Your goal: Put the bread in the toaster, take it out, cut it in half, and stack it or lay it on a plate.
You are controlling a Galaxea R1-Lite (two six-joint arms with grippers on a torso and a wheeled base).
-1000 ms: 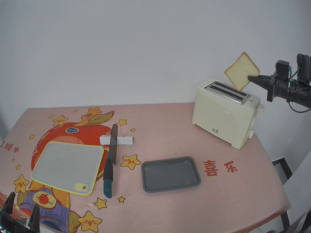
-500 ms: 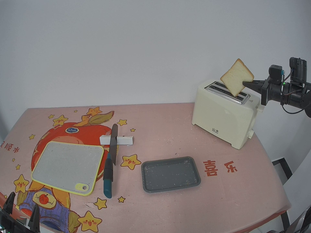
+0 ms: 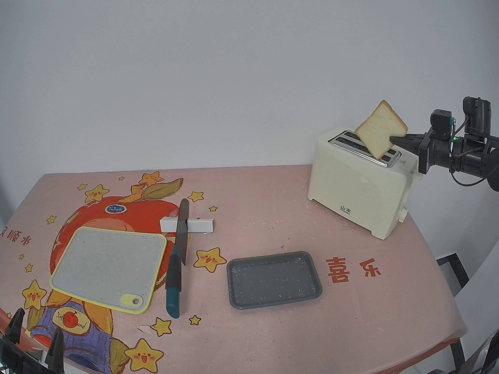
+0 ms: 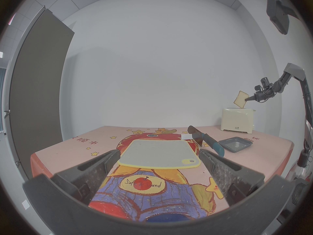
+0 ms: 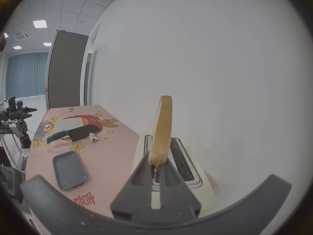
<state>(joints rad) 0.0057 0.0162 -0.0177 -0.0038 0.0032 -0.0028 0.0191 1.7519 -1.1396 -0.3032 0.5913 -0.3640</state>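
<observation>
Over the toaster point(image 3: 361, 183) slots, one bread point(image 3: 381, 129) slice: pale face, tan crust, standing on a corner, pinched by the right gripper point(image 3: 397, 139) fingers. Lower than a second ago (corner now at the slots). One tray point(image 3: 274, 281), one knife point(image 3: 174, 266), one cutting board point(image 3: 106, 266) on the worktop point(image 3: 270, 214); left gripper point(image 4: 158, 152) fingers spread, empty.

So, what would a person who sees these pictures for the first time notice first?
First comes the bread slice, held on edge by the right gripper just above the cream toaster at the far right. Next is the knife with a blue handle, its blade propped on a small white block, beside the cutting board on the left. A grey tray lies in the middle, nearer the front.
</observation>
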